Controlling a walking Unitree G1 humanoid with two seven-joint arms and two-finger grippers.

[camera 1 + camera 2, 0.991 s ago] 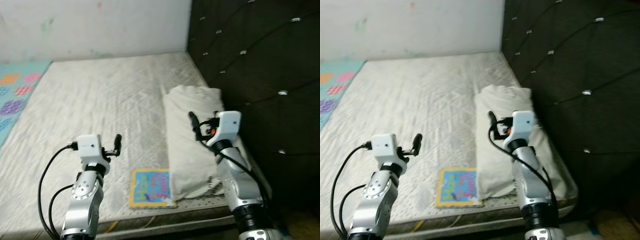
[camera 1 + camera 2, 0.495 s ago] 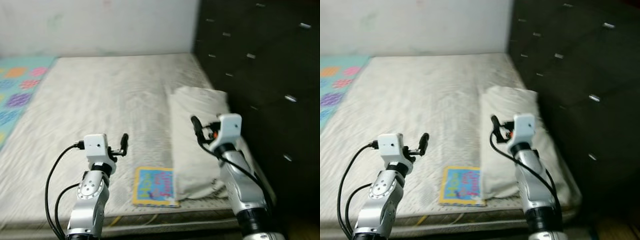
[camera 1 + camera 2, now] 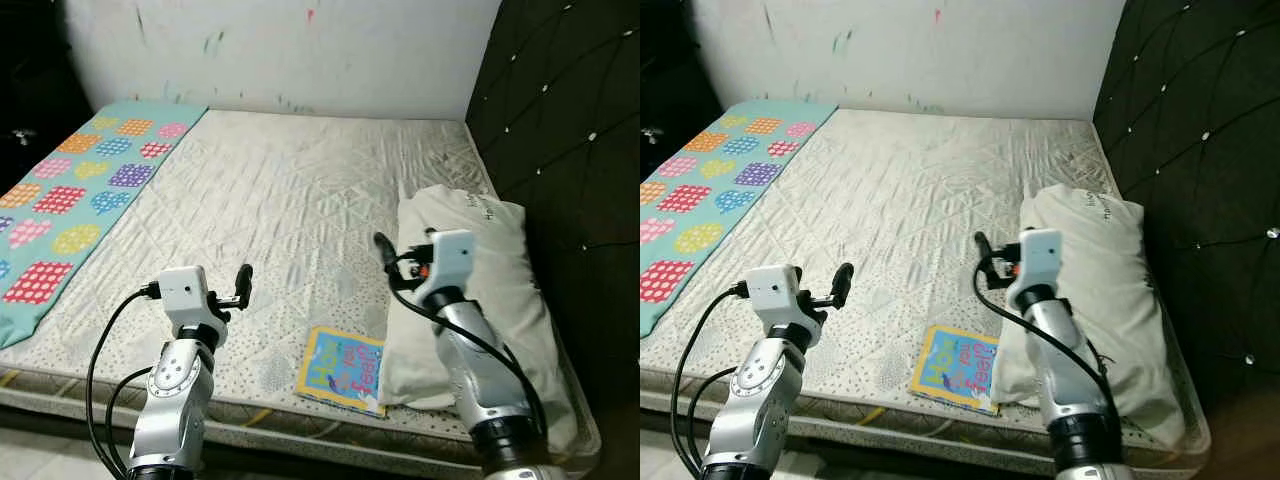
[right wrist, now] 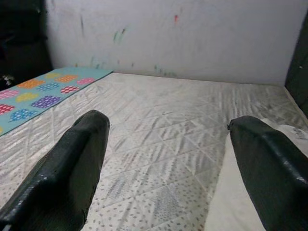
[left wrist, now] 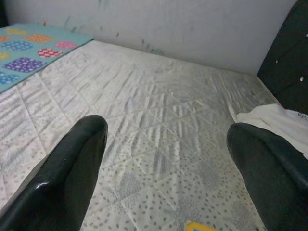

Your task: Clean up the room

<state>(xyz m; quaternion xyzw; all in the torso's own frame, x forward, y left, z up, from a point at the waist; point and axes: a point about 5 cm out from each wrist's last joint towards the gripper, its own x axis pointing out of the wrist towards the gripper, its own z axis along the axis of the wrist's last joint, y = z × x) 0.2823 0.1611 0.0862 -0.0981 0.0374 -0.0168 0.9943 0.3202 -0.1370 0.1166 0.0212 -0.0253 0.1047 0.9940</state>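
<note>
You are looking down at a bare quilted mattress [image 3: 280,220] that fills most of the head view. Your left gripper [image 3: 243,283] is held up above the near edge of the mattress, at about 7 o'clock in the picture. In its wrist view the two black fingers [image 5: 72,178] stand wide apart, and between them there is nothing, just mattress cloth. Your right gripper [image 3: 383,250] is held up at about 3 o'clock, over the near left edge of the pillow. Its fingers [image 4: 67,173] are also spread wide and they hold nothing.

The things to tidy lie on the mattress. A colourful children's book [image 3: 343,369] lies flat near the front edge at 6 o'clock, between your two arms. Its right side is touching the pillow, or very close to it; I cannot tell which. The white pillow [image 3: 480,300] lies along the right side, from 3 o'clock down to 5 o'clock, just beside the dark tufted headboard [image 3: 570,150]. It looks crumpled, and some small print is at its far end, too small to read.

At 9 to 10 o'clock a turquoise cloth [image 3: 70,200] with coloured checked patches lies along the left side of the mattress. At 12 o'clock there is a white wall [image 3: 300,50] with some small paint marks on it.
</note>
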